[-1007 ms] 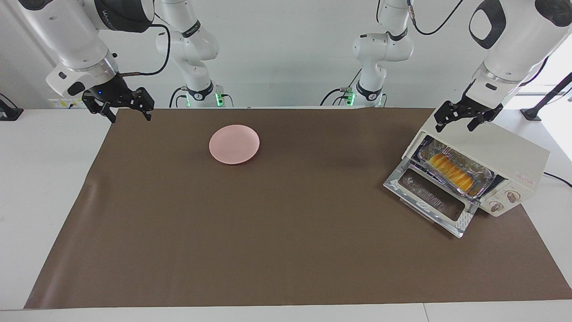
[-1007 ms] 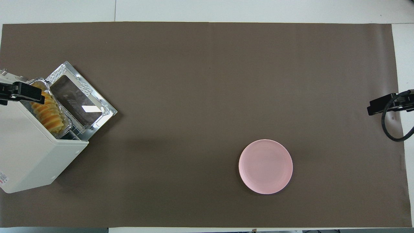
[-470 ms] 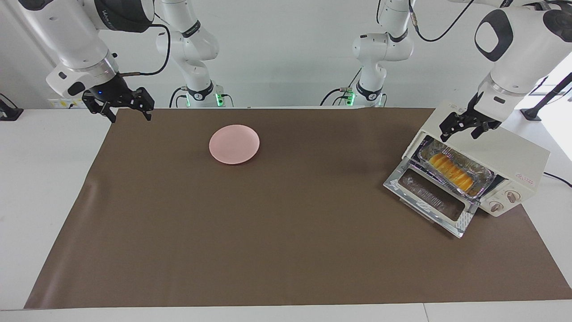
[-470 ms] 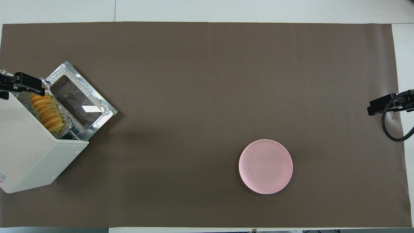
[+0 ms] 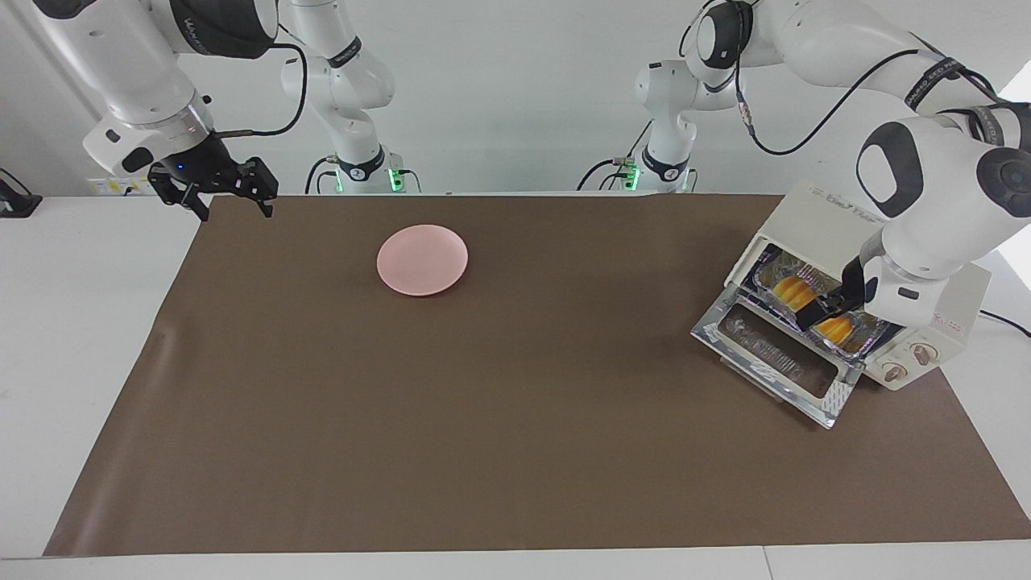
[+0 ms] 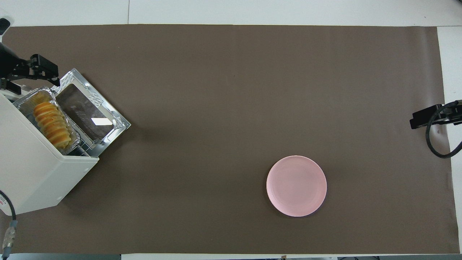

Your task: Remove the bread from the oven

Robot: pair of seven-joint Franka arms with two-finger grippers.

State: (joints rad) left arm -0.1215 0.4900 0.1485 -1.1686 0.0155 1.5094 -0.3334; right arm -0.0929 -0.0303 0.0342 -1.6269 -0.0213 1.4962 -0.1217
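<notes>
The bread (image 5: 793,292), a ridged yellow-orange loaf, lies in a crinkled foil tray (image 6: 21,103) on the rack of the cream-white oven (image 5: 813,217) at the left arm's end of the table. The glass door (image 5: 773,354) is dropped open. The bread shows whole in the overhead view (image 6: 50,121). My left gripper (image 5: 830,306) is open, empty and in the air. In the facing view it covers the loaf's middle. In the overhead view (image 6: 50,70) it hangs over a corner of the door (image 6: 88,112), apart from the bread. My right gripper (image 5: 233,205) waits open over the mat's edge.
A pink plate (image 5: 422,259) sits empty on the brown mat (image 5: 515,403), toward the right arm's end and near the robots; it also shows in the overhead view (image 6: 296,186). The oven's two knobs (image 5: 908,362) face away from the robots.
My left gripper has come down from above the oven's top and swung out over the open door's corner. The bread, tray, plate and right arm have not moved.
</notes>
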